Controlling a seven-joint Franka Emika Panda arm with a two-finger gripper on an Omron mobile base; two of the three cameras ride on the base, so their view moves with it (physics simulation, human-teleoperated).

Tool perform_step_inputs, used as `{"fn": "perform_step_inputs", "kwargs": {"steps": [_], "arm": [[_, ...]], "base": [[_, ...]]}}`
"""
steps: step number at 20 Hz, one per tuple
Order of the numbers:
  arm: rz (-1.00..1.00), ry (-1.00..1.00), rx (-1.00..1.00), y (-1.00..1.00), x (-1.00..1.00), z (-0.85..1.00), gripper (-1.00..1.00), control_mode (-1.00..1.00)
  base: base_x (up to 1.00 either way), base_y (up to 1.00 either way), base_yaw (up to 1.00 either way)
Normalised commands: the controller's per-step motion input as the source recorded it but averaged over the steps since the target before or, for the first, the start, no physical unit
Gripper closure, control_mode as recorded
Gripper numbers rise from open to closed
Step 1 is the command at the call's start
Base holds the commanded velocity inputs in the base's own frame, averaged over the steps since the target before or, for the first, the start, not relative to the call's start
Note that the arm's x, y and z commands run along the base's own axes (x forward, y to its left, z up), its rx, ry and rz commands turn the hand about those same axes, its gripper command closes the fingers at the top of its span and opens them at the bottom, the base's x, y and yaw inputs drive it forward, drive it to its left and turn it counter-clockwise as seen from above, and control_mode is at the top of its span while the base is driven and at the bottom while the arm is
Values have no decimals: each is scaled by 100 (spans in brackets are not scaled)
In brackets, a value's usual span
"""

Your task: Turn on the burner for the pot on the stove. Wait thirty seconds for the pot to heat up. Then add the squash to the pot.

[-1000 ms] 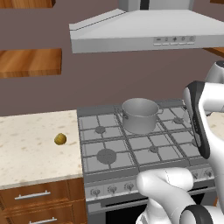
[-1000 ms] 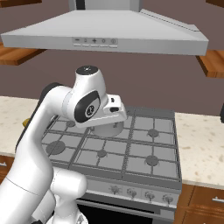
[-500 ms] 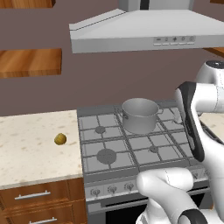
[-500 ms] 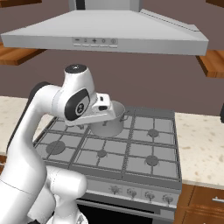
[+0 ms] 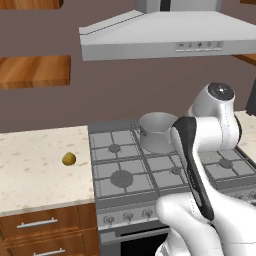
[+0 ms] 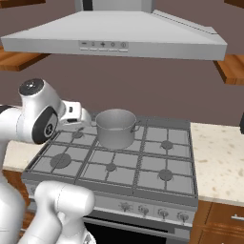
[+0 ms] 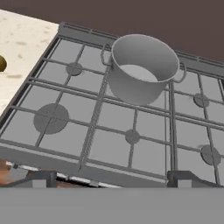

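Steel pot (image 5: 158, 131) stands on the stove (image 5: 150, 172), on the middle burner of the back row, upright and open at the top, its small side handles sticking out to either side. In the right base view the same pot (image 6: 116, 127) sits at the back of the cooktop (image 6: 119, 167), left of centre, and nothing can be seen inside it. From the hand view the pot (image 7: 142, 68) looks bare within, its pale bottom showing.

The squash (image 5: 69, 159), a small rounded yellow-olive lump, lies on the speckled tabletop (image 5: 35, 165) to the left of the stove, well apart from the pot and a little way off the stove's left edge. In the hand view it (image 7: 1, 64) just peeks in at the left border.

The white arm is folded up over the right side of the cooktop, its wrist raised above the grates. The claw (image 7: 113, 179) hangs over the front part of the stove, looking down at the burners; its two dark fingertips (image 7: 40, 178) stand far apart at the bottom of the hand view, spread as wide as they go, with nothing between them.

A row of knobs (image 6: 152, 210) runs along the stove's front panel. A grey range hood (image 6: 114, 35) hangs over the cooktop, and wooden drawers (image 5: 42, 230) sit under the tabletop.
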Motion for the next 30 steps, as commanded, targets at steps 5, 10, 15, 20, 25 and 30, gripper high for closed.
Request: {"fn": "perform_step_inputs", "kwargs": {"steps": [5, 10, 15, 20, 25, 30], "arm": [[-3, -24, 2, 100, 0, 0, -100, -100], [0, -5, 1, 100, 1, 0, -100, -100], [0, 0, 0, 100, 16, 0, -100, -100], [4, 12, 1, 100, 17, 0, -100, -100], [6, 8, 3, 100, 21, 0, -100, -100], [7, 3, 4, 67, 18, 0, -100, -100]], "base": [[0, 0, 0], [0, 0, 0], [0, 0, 0], [0, 0, 0], [0, 0, 0], [0, 0, 0]]}}
